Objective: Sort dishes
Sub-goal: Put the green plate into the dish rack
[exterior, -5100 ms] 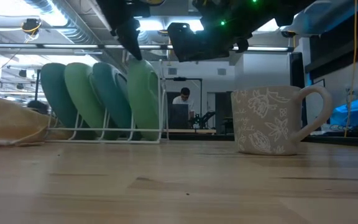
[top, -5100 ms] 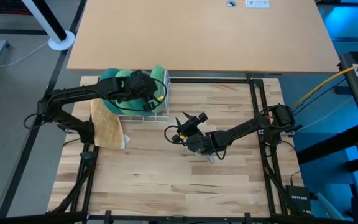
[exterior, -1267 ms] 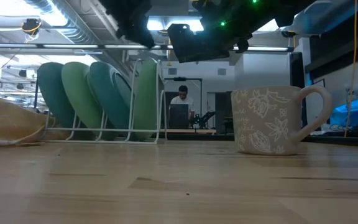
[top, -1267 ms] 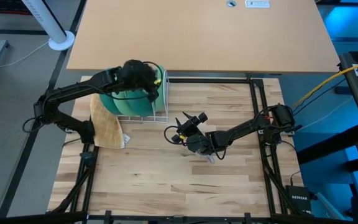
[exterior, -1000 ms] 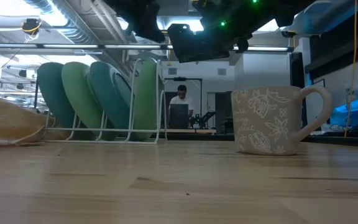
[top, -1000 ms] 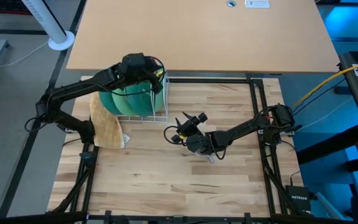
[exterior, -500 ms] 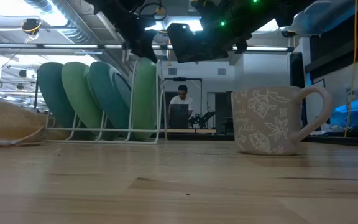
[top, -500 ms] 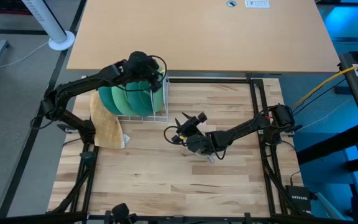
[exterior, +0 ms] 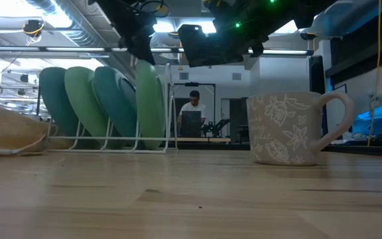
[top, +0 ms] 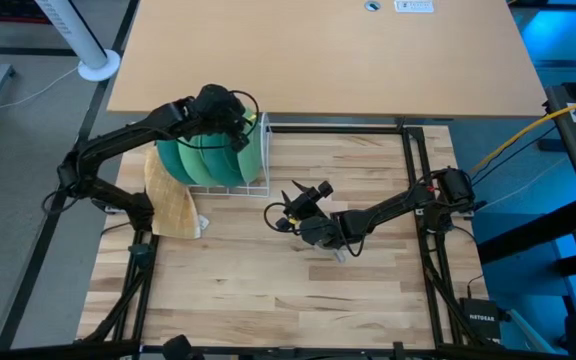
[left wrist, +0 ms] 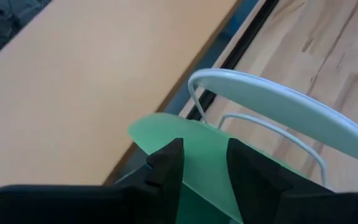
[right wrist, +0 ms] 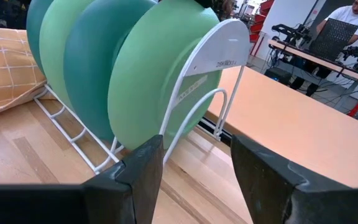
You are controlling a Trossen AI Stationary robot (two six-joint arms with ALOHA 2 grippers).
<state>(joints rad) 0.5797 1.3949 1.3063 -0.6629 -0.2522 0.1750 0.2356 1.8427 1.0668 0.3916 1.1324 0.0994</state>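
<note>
Plates [top: 203, 158] stand in the rack [top: 253, 183], cloth [top: 173, 205] left of it.

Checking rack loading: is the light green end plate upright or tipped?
Upright: the light green end plate stands on edge in the white wire rack.

Four round plates stand on edge, side by side, in the white wire rack [right wrist: 191, 93] at the back left of the table [top: 298, 270]. They alternate in colour: a dark teal plate [exterior: 53, 99], a light green plate [exterior: 78, 99], a second dark teal plate [exterior: 111, 99] and a second light green plate [exterior: 150, 103] at the rack's end loop. All lean slightly. The grey mug [exterior: 290, 128], with a flower pattern, stands upright near the table's middle, well apart from the plates.
</note>
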